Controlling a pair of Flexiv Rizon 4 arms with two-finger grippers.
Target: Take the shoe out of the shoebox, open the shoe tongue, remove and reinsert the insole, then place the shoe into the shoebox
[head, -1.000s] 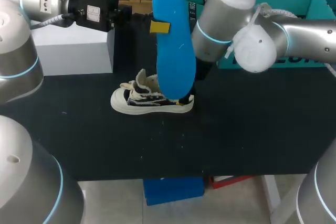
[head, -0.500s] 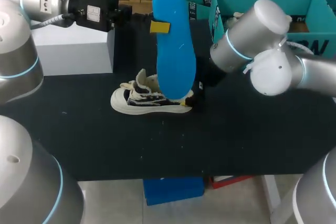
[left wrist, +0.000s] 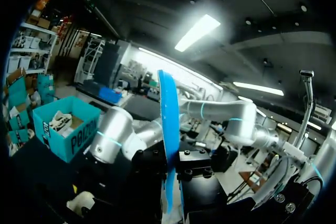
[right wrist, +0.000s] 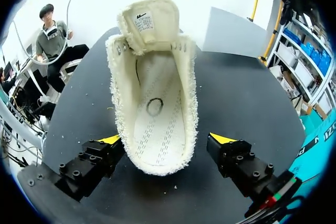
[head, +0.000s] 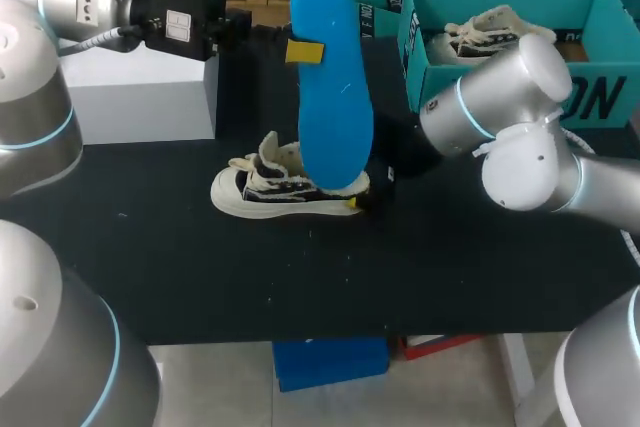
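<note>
The left gripper (head: 304,51) pinches the insole (head: 335,127). The right gripper (right wrist: 166,140), loose around the shoe (right wrist: 157,93), should squeeze it steady first.

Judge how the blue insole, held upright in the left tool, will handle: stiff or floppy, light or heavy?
Probably fairly stiff: pinched near its top by the left tool, the insole hangs straight without curling. Likely light, since the left wrist view shows it thin edge-on.
</note>
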